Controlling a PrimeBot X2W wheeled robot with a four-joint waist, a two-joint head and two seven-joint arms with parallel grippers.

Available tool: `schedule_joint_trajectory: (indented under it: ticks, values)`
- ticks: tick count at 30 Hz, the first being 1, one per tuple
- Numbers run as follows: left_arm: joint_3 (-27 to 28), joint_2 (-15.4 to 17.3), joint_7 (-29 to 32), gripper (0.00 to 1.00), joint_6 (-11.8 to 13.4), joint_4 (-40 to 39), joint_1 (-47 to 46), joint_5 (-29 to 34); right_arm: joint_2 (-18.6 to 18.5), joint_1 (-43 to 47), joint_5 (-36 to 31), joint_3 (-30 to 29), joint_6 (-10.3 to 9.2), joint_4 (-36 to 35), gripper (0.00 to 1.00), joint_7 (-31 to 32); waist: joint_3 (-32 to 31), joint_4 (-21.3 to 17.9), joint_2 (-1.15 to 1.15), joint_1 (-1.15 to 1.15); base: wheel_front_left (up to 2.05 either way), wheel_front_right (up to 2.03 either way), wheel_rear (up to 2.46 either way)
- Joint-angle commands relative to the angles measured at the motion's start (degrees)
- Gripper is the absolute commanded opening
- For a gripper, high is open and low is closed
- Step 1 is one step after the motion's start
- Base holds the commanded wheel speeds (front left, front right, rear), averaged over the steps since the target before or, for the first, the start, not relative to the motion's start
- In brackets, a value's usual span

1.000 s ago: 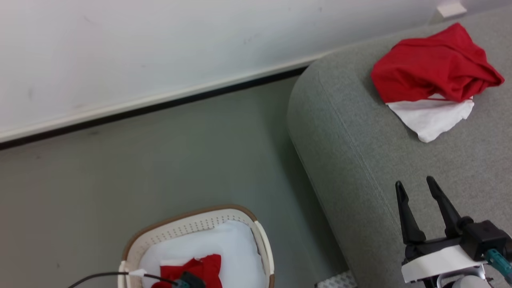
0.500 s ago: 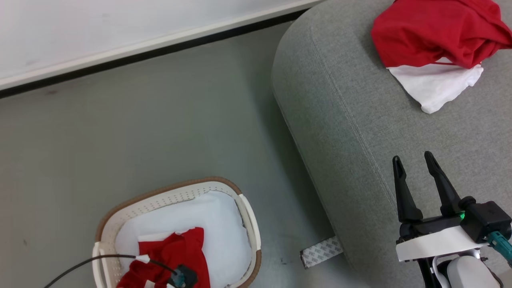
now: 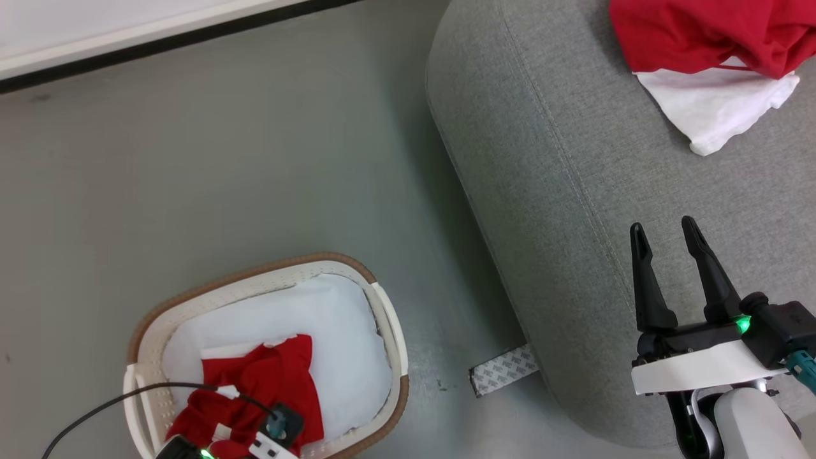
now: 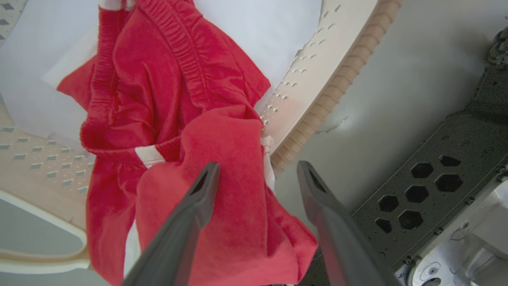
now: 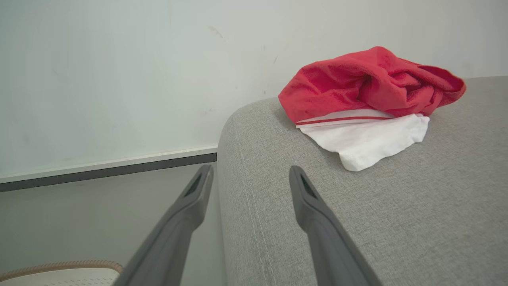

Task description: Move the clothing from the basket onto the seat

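Note:
The cream basket (image 3: 148, 319) with a brown rim stands on the floor at lower left. Red clothing (image 3: 268, 389) lies crumpled in it on a white sheet (image 3: 331, 331). In the left wrist view my left gripper (image 4: 258, 174) hangs open just above this clothing (image 4: 178, 99), one finger over the red fabric, the other past the basket rim (image 4: 317, 79). A second red garment (image 3: 701, 32) with a white panel (image 3: 714, 105) rests on the grey seat (image 3: 542, 159). My right gripper (image 3: 663, 233) is open and holds nothing above the seat (image 5: 397, 218), short of that garment (image 5: 365, 83).
A white wall with a dark baseboard (image 3: 127, 44) runs along the far side. Grey floor lies between basket and seat. A patterned strip (image 3: 503, 379) sticks out at the seat's foot. A black cable (image 3: 95, 408) crosses the basket. My dark base plate (image 4: 436, 178) is beside the basket.
The head camera has tilted down, so wall and seat garment slid up the picture and more of the basket shows. Both grippers stay open.

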Motion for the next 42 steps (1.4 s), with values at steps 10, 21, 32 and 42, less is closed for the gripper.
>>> schedule_joint_trajectory:
  ticks: [10, 21, 32, 42]
  values:
    - [-0.5, 1.0, -1.6, 1.00, 1.3, 2.8, -3.7, 1.1, 0.3, -1.7, 0.5, -0.4, -0.15, -0.4, 1.00, 0.1, 3.3, -0.1, 0.00, -0.01, 0.00, 0.00, 0.00]
    - [-2.0, 0.6, -2.2, 1.00, 0.9, 6.5, -7.9, 1.7, -0.3, -2.7, 1.3, 0.1, -0.15, -0.6, 1.00, 0.1, 6.6, -0.3, 0.00, -0.01, 0.00, 0.00, 0.00]
    - [-2.8, -0.7, -3.1, 0.33, 0.1, 10.4, -11.1, 0.6, -1.3, -3.2, 1.4, 0.1, -0.15, -0.6, 1.00, 0.1, 8.8, -0.5, 0.00, -0.01, 0.00, 0.00, 0.00]
    - [-1.6, -4.4, -8.1, 0.00, -0.3, 14.1, -12.4, -3.2, -3.0, -2.0, 0.8, -1.4, -0.15, -0.1, 1.00, 0.0, 4.7, 1.9, 0.00, -0.01, 0.00, 0.00, 0.00]
